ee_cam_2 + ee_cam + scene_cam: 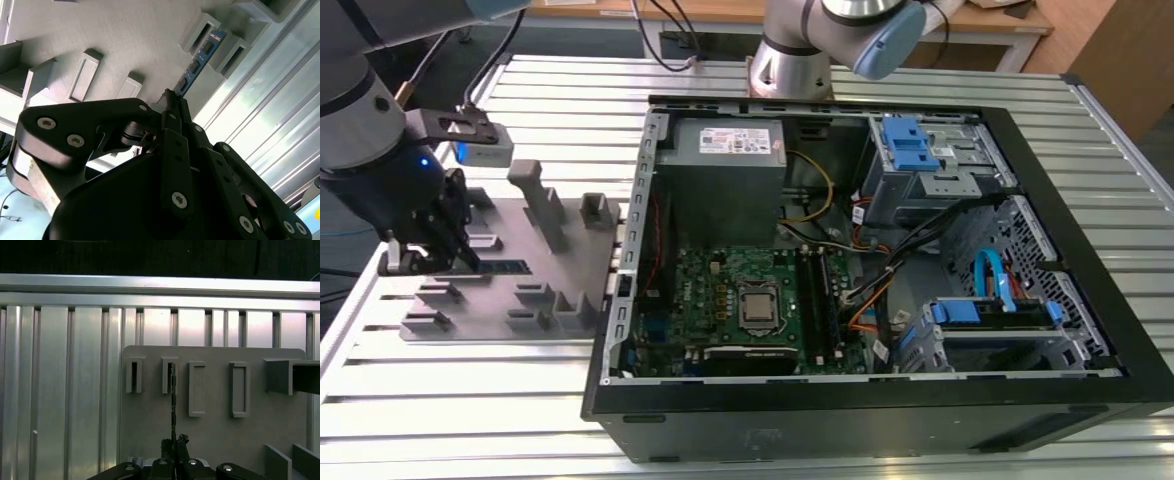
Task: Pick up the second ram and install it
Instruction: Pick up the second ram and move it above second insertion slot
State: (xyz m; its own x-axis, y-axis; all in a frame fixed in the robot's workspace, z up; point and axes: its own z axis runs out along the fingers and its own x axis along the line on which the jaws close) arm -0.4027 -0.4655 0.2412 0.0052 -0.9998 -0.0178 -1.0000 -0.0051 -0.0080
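Your work surface is a ribbed metal table. Above it, the second ram is held on edge over the grey fixture block. It reaches straight out ahead of the gripper, and its far end hangs above the raised grey ribs. In both wrist views the fingers are pinched on the stick's near end. The open computer case and its green motherboard lie well apart from the gripper, toward the exterior view's right.
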